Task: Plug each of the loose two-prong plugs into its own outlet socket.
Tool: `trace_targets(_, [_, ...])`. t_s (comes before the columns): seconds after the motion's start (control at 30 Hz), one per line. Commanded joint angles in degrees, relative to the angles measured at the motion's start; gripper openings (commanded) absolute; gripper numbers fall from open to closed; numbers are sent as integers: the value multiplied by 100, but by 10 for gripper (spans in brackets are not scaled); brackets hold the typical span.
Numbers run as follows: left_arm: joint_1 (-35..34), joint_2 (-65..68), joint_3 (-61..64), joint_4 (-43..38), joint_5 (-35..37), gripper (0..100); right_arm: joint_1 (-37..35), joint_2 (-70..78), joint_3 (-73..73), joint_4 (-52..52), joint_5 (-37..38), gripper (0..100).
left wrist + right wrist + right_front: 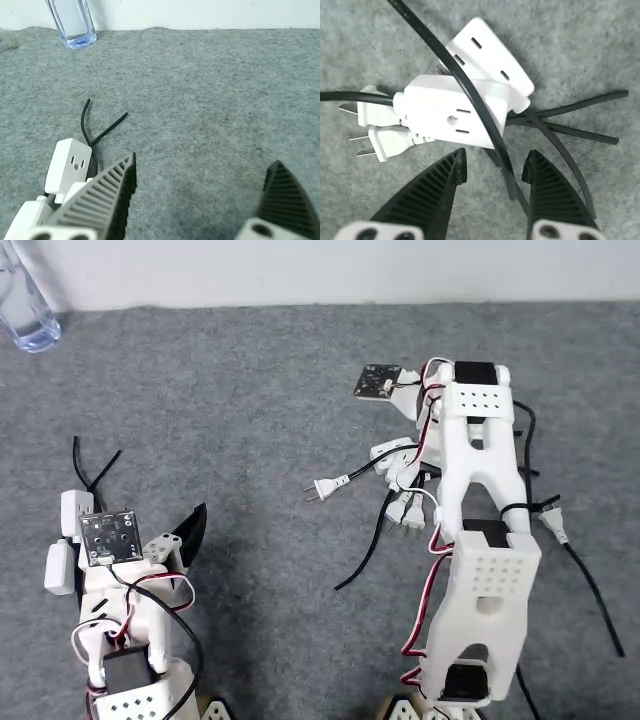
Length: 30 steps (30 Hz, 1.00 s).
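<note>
Progress: nothing seated, as far as visible. One plug [320,490] lies near the middle of the surface [250,390], prongs bare. A second plug [553,525] lies loose toward the right edge. A plug pair [380,142] rests with prongs exposed against the outlets [452,112] heaped right of centre. The left outlet [70,162] sits near the left edge, slots vacant. Judgement: all plugging remains.

Right pincer [492,172]: moderately open, gripping nothing, poised over the heap. A black cord [470,92] crosses the outlets and runs between the jaws.

Left pincer [200,200]: spread wide, empty, just beside the left outlet; contact cannot be told.
</note>
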Motion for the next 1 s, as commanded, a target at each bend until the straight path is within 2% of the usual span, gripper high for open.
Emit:
trace_targets(0.0, [35,-62,-40,-70,-53,379,-84,-145,-325,-66,53,181])
trace_targets(0.2, [35,-62,-40,-70,-53,379,-84,-145,-325,-75,246,100])
trace_targets(0.53, [26,-62,-40,-62,-53,379,-57,-154,-422,-57,237,107])
trace_targets(0.63, [26,-62,-40,-62,-53,379,-48,-215,-431,-66,237,2])
trace_targets(0.7, [26,-62,-40,-62,-53,379,-48,-312,-431,-48,237,23])
trace_targets(0.97, [26,-62,-40,-62,-53,379,171,-725,-422,4,237,8])
